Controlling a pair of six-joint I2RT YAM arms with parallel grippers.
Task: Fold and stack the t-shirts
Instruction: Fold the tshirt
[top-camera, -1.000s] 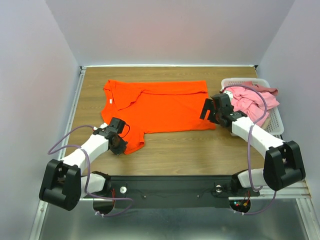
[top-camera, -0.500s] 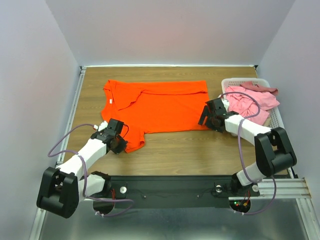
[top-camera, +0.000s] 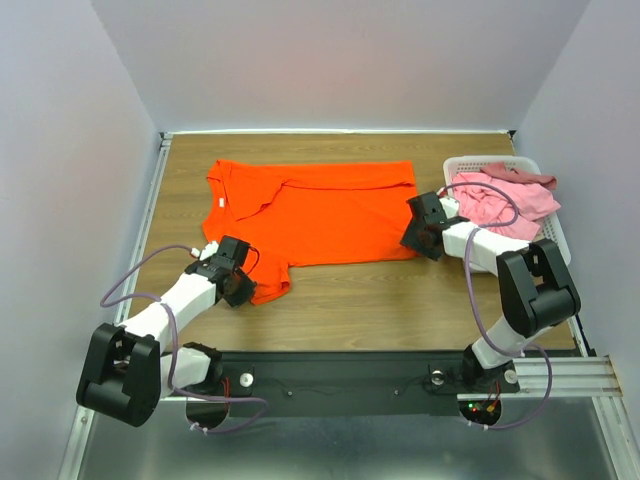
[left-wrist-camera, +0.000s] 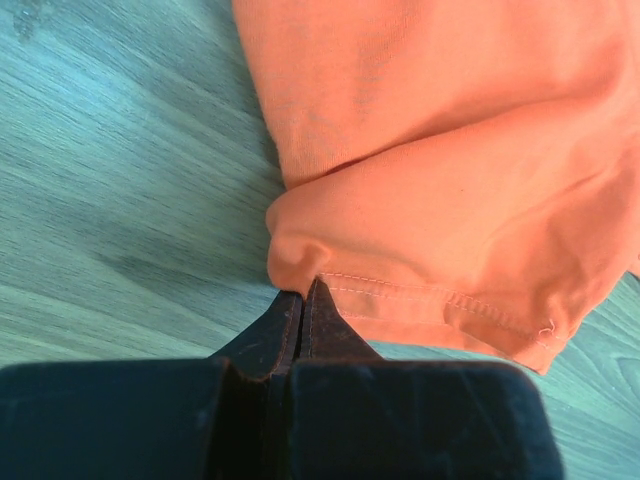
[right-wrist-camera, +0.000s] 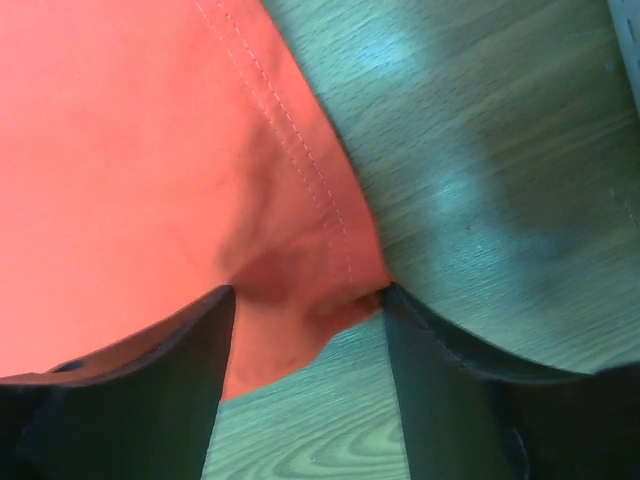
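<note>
The bright orange-red t-shirt (top-camera: 320, 210) lies on the wooden table with its far side folded in. My left gripper (top-camera: 238, 287) is shut, its tips pinching the hemmed edge of the shirt's near left sleeve (left-wrist-camera: 420, 250); the tips (left-wrist-camera: 303, 290) meet there. My right gripper (top-camera: 416, 240) is open at the shirt's near right corner (right-wrist-camera: 300, 290), one finger (right-wrist-camera: 150, 390) on each side of the cloth, which puckers between them. The light pink t-shirt (top-camera: 500, 205) and the dusty rose one (top-camera: 520, 177) lie heaped in the basket.
The white slatted basket (top-camera: 548, 245) stands at the right edge of the table, just behind my right arm. Bare wood (top-camera: 380, 295) shows between the shirt and the near edge. Grey walls close in the table on three sides.
The right arm has folded in, its elbow moving toward the basket, and brought its open gripper down onto the shirt's near right corner. The left gripper has stayed on the sleeve.
</note>
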